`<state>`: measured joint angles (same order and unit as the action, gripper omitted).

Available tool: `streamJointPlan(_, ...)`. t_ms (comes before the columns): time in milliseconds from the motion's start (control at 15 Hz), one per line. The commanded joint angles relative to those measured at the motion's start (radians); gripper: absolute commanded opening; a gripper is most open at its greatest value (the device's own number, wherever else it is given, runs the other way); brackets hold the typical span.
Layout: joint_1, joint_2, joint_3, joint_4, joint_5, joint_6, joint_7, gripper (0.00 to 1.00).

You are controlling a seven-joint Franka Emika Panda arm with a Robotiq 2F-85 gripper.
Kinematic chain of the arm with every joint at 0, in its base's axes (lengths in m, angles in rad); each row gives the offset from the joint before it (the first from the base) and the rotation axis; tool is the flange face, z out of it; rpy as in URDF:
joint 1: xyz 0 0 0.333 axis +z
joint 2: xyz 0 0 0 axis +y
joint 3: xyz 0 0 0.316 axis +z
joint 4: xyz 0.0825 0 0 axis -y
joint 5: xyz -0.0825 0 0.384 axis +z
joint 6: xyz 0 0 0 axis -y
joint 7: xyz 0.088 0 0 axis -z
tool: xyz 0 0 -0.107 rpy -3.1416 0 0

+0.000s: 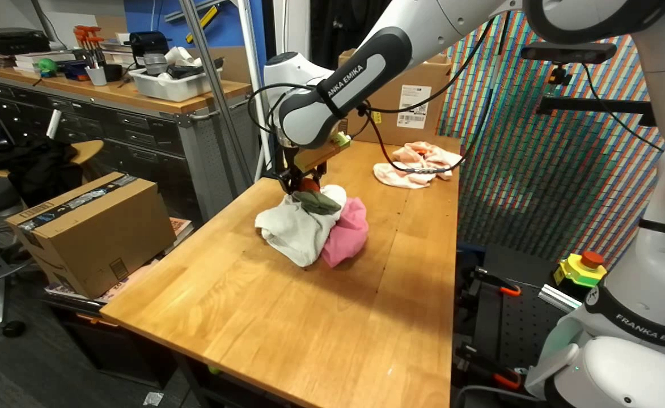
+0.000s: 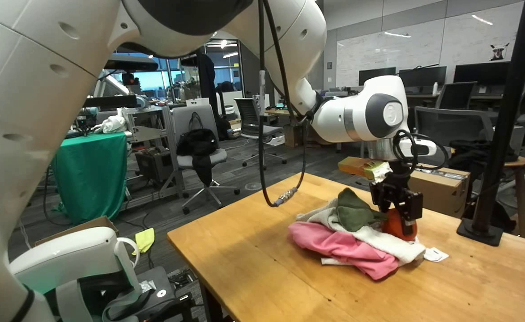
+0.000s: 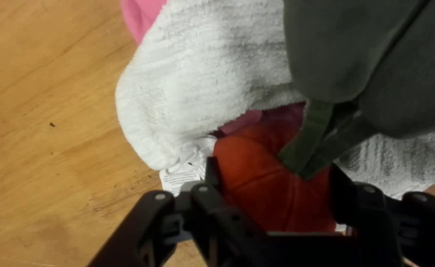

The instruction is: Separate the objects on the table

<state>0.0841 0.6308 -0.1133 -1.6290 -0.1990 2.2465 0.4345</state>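
End effector closing on orange/green item on worktop, green part atop cream towel, pink cloth touching towel. Risk: prob. snags towel edge/white tag on lift, dragging cloths; item poss. slips if grip's shallow.

A robotics lab. In an exterior view: a drawer workbench at ten o'clock, a Franka base at four.
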Motion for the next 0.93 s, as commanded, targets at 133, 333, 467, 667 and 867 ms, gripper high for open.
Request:
streamJointPlan(133,0.012,-0.008,-0.018,0.022,-0.004,-0.002,-0.001,0.21)
streamJointPlan(333,0.015,-0.029,-0.019,0.017,-0.005,-0.02,0.001,0.07)
streamJointPlan(467,0.018,-0.042,-0.023,0.021,-0.011,-0.043,0.0,0.08)
streamJointPlan(667,0.018,-0.066,-0.034,0.051,-0.028,-0.101,0.002,0.07)
streamJointPlan(867,0.017,-0.09,-0.048,0.104,-0.053,-0.161,0.009,0.07)
